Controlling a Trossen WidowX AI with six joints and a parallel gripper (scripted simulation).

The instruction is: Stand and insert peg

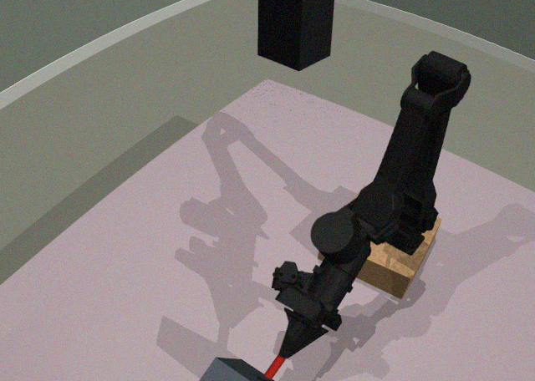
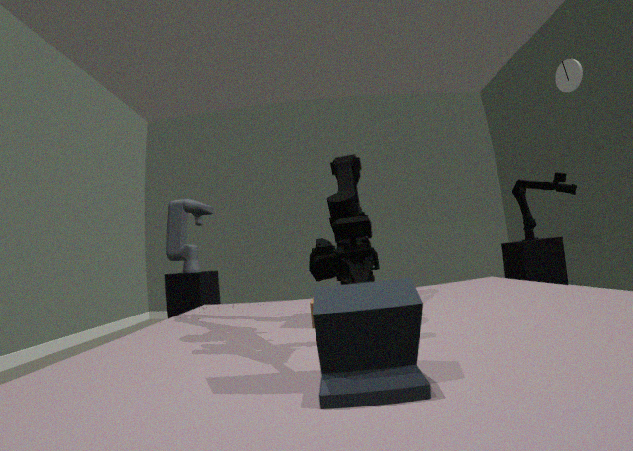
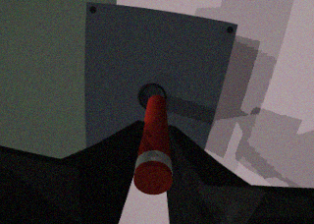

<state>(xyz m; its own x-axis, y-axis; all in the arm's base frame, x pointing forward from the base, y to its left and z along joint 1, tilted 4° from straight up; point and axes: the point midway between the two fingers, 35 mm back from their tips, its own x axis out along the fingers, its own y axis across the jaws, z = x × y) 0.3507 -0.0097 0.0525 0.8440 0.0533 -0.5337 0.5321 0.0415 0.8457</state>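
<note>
My gripper (image 1: 282, 356) (image 3: 155, 130) is shut on the red peg (image 1: 274, 367) (image 3: 155, 138). The peg's white-banded end points back toward the wrist camera and its plain end points at the sloped panel. The grey-blue panel (image 1: 224, 372) (image 3: 118, 52) shows its face in the wrist view; the exterior camera sees the back of its block (image 2: 368, 336), which hides the fingertips and peg there. In the wrist view the plain end overlaps the lower right part of the round hole (image 3: 146, 92). Whether the tip is just in front of the hole or slightly inside it, I cannot tell.
The arm stands on a wooden base block (image 1: 382, 281) behind the panel as the exterior camera sees it. The panel has a low foot (image 2: 375, 387) on the side facing that camera. Two dark dots mark the upper corners of its face. Arm shadows lie across the pink table (image 1: 108, 256).
</note>
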